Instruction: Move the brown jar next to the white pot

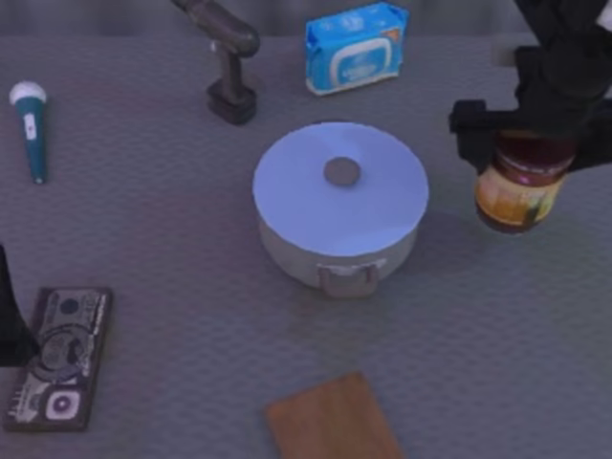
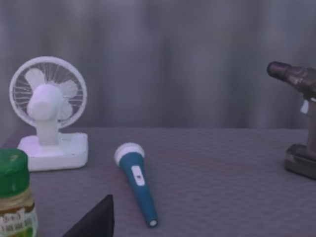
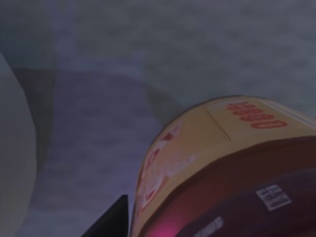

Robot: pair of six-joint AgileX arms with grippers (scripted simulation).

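Observation:
The brown jar [image 1: 519,187], with its yellow-orange label and dark red lid, hangs to the right of the white pot [image 1: 339,196], a small gap apart. My right gripper [image 1: 528,143] is shut on the jar from above, at its lid end. In the right wrist view the brown jar [image 3: 222,163] fills the lower right of the frame beside one dark fingertip [image 3: 112,221], and the white pot [image 3: 12,148] shows at the edge. The pot's grey knob [image 1: 341,172] and side handle [image 1: 346,278] are visible. My left gripper [image 1: 8,330] is parked at the table's left edge, open, with one fingertip [image 2: 96,222] showing.
A drill [image 1: 228,62] and a blue wipes pack [image 1: 356,46] lie behind the pot. A teal microphone [image 1: 31,129] is at the far left, a banknote-print card [image 1: 59,356] at the front left, a wooden board [image 1: 333,421] in front. A white fan [image 2: 48,113] and a green-lidded jar [image 2: 15,197] show in the left wrist view.

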